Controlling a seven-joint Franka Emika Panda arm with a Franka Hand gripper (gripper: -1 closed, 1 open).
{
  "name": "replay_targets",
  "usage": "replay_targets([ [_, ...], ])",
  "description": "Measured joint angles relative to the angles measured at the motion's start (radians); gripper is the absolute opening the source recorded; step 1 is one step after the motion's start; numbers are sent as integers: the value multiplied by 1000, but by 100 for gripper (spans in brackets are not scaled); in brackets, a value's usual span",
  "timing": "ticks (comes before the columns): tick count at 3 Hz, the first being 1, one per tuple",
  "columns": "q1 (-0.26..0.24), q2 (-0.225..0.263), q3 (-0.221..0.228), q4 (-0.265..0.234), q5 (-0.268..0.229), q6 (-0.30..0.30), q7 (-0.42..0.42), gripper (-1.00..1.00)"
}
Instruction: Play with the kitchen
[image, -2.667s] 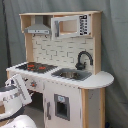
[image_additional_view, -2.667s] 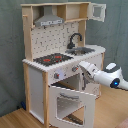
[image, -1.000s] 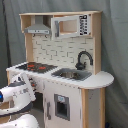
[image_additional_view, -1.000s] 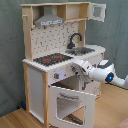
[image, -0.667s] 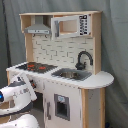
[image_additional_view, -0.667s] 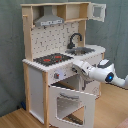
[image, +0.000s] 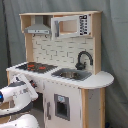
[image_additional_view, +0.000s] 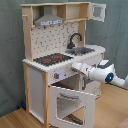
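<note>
The kitchen (image: 62, 70) filled the middle of both exterior views, standing upright on a wooden floor (image_additional_view: 12, 119) before a grey curtain (image: 115, 45). Its black-red hob (image_additional_view: 52, 59) lay on the counter with the grey sink (image_additional_view: 85, 50) beside it, the black faucet (image_additional_view: 74, 38) curving over the sink, and the hood (image_additional_view: 49, 20) hung above the hob.

The first exterior view showed the microwave door (image: 70, 26) open in the upper centre of the frame, and a small dark window panel (image: 61, 106) low on the front; in the second exterior view the upper cupboard door (image_additional_view: 98, 11) stood swung open at the upper right. Only the second exterior view showed the oven door (image_additional_view: 71, 104) hanging open and down in the lower centre, with the oven cavity behind it.

My arm (image_additional_view: 107, 76) came in from the right edge of the second exterior view, lying roughly level, and my gripper (image_additional_view: 76, 66) was right up against the front panel just under the counter, near the knobs (image_additional_view: 56, 75). In the first exterior view my wrist (image: 17, 92) sat at the lower left, in front of the kitchen's left part. My jaws were clenched, but I could not tell whether they touched a knob.
</note>
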Motion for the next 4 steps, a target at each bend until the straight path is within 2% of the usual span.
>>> replay_targets([
  [4,7,0,4,4,0,-27,-468,-100],
])
